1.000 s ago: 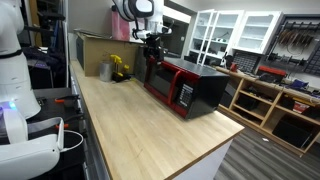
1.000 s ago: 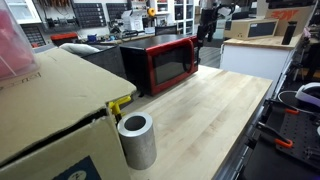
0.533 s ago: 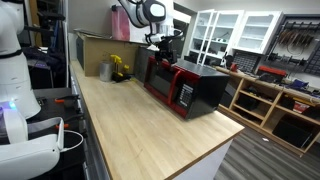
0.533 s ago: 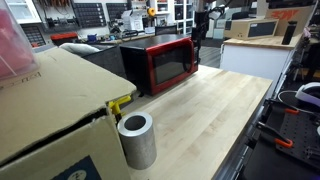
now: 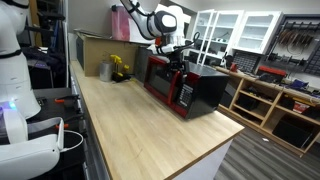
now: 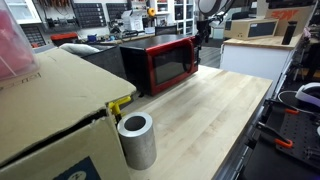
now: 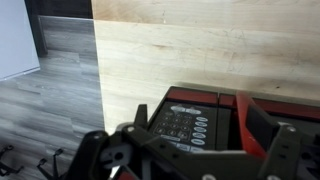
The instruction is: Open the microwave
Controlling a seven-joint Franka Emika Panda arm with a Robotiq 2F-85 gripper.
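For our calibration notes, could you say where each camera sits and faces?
Exterior view: at the counter's end, looking along it to the microwave; arm and claw above it.
Exterior view: behind a cardboard box, facing the microwave's door; arm beyond.
Wrist view: looks down on the control panel between claw fingers.
All share the microwave.

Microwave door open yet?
No, in an exterior view the microwave has its dark-glass door shut flush with the red front trim.
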